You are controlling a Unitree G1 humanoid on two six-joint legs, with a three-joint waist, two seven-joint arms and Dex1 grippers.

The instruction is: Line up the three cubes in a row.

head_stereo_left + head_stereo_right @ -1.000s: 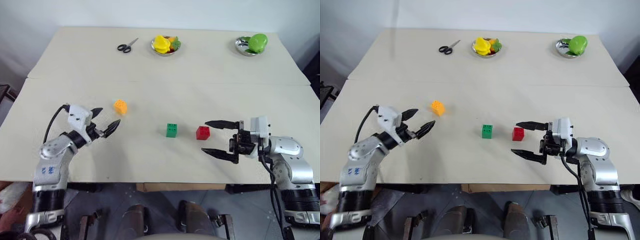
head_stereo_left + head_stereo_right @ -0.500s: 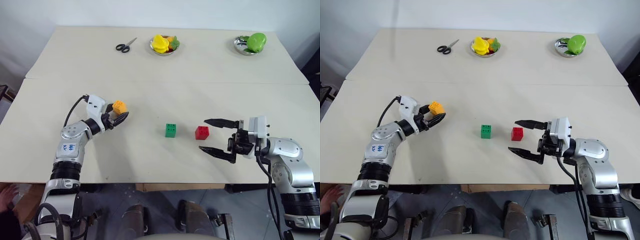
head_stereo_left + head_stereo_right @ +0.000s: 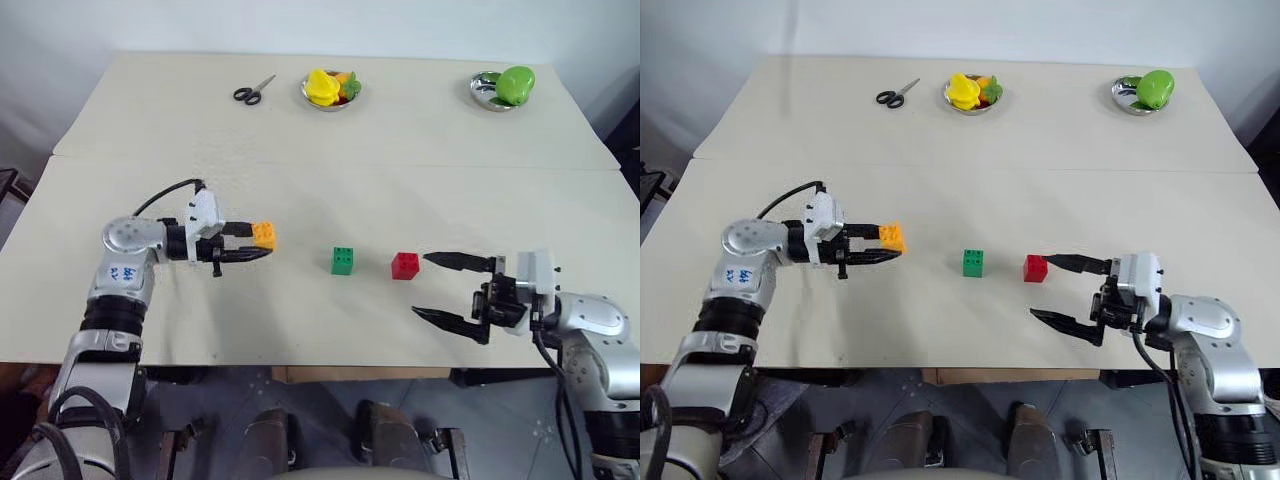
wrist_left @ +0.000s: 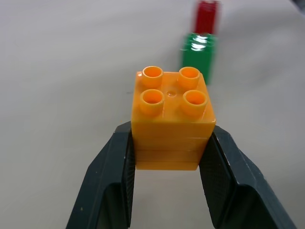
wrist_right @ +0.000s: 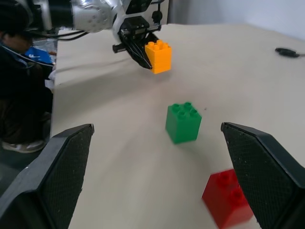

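Observation:
My left gripper (image 3: pixel 262 245) is shut on the orange-yellow cube (image 3: pixel 264 235), holding it studs-up just above the table, left of the other two; the cube (image 4: pixel 171 119) sits between both fingers. The green cube (image 3: pixel 343 261) stands on the table to its right, and the red cube (image 3: pixel 405 265) a little further right. My right gripper (image 3: pixel 448 291) is open with nothing in it, just right of and nearer than the red cube. From the right wrist the green cube (image 5: pixel 183 123), red cube (image 5: pixel 228 196) and held orange-yellow cube (image 5: pixel 159 56) form a rough line.
Along the far edge of the table (image 3: pixel 330 320) lie black-handled scissors (image 3: pixel 254 90), a metal bowl with yellow fruit (image 3: pixel 329 88) and a metal bowl with a green fruit (image 3: pixel 505 87). A seam (image 3: pixel 400 165) runs across the tabletop.
My left gripper closed on the orange-yellow cube and carried it right, toward the green cube, turning to point right. The right gripper drew back slightly from the red cube, staying open.

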